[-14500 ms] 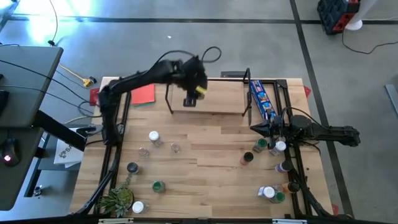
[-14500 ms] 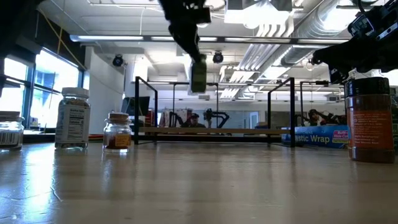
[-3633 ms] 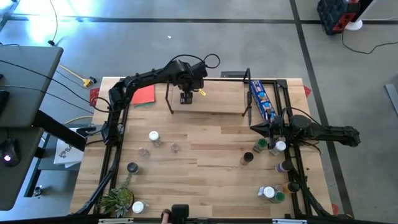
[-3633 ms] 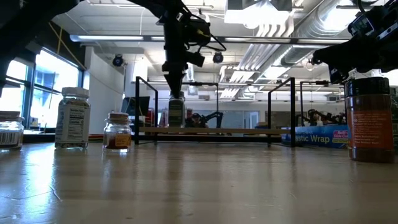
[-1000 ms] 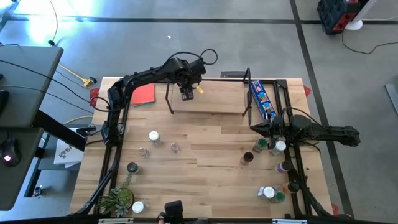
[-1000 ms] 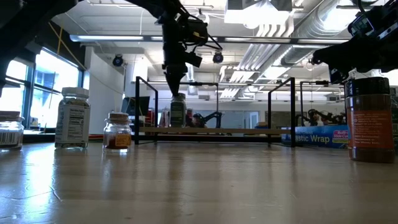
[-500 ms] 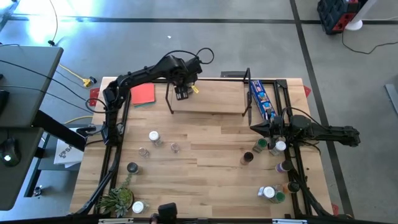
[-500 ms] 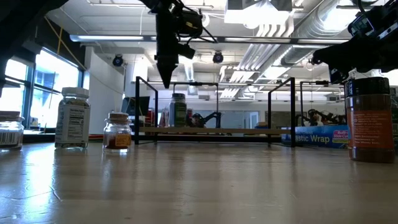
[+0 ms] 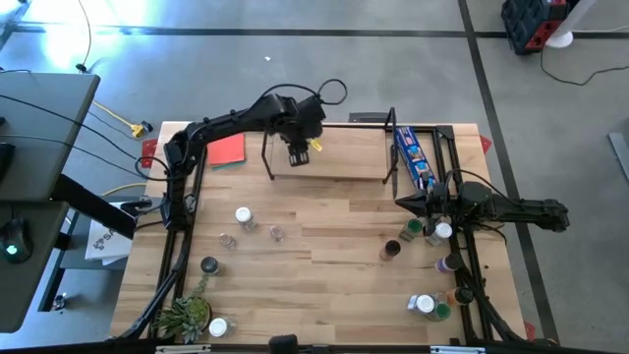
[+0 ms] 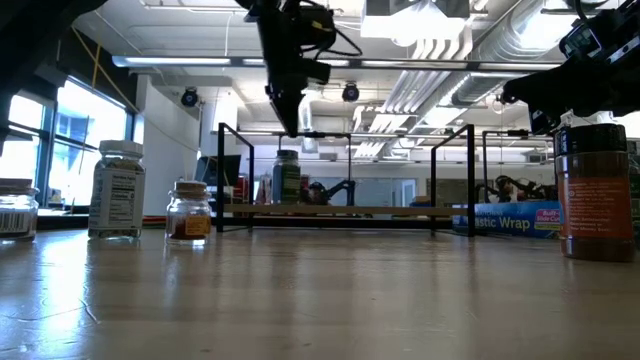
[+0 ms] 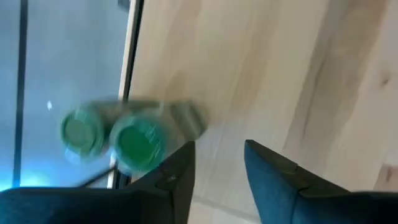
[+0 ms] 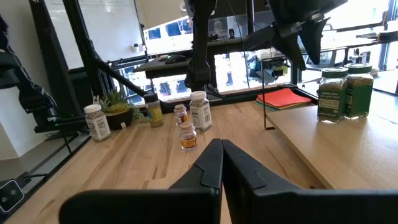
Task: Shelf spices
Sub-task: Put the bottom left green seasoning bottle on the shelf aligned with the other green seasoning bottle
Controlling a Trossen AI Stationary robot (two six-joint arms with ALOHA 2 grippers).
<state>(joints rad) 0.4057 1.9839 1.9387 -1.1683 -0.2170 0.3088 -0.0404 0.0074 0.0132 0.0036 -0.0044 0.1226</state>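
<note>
Two green-lidded jars stand side by side on the shelf, near its left end by the black upright frame, and the left gripper hangs just above them with nothing in its hold. Its fingers stand partly apart, a narrow gap between them, touching neither jar. The risk, as I judge it, lies in that closeness: a sideways or downward drift could clip a lid and tip a jar, or push one off the shelf's left edge, since both sit near it. Carrying the next jar in too low could also knock these two, or catch the frame. The rest of the spices wait on the table: a group near the left edge, another cluster toward the right edge and front right corner. The right gripper rests over that right cluster, fingers pressed together, holding nothing.
</note>
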